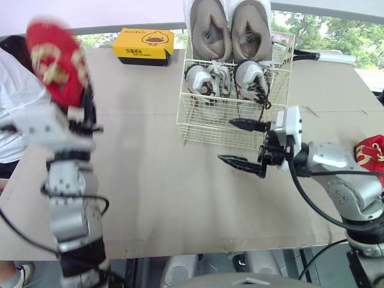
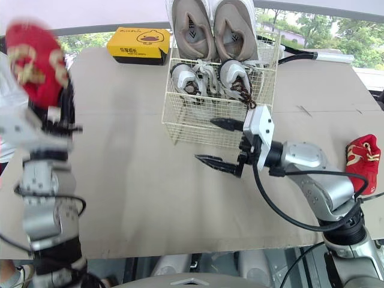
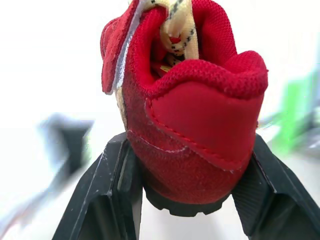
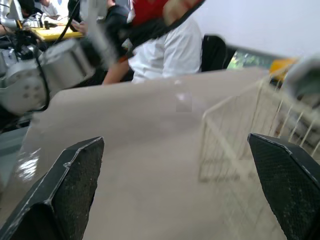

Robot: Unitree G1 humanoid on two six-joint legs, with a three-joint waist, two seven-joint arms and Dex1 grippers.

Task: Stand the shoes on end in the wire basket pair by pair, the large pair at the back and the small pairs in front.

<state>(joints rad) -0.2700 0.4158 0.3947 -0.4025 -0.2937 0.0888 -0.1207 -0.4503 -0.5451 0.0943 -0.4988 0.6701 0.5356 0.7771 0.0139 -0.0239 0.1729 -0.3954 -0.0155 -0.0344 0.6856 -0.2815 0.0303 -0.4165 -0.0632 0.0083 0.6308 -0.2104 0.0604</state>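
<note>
Red shoe (image 3: 195,125): clamped at the heel by the left gripper (image 3: 189,167) and held high, well left of the basket; felt-like upper, padded collar, black rubber sole.
Right gripper (image 1: 227,140): fingers spread wide, nothing held, just in front of the wire basket (image 1: 222,129).
Done: large beige pair (image 1: 228,27) is stood at the back, grey laced pair (image 1: 225,81) in front.
Left: the red pair, judged; second red shoe (image 1: 369,150) is seen lying at the table's right edge.
</note>
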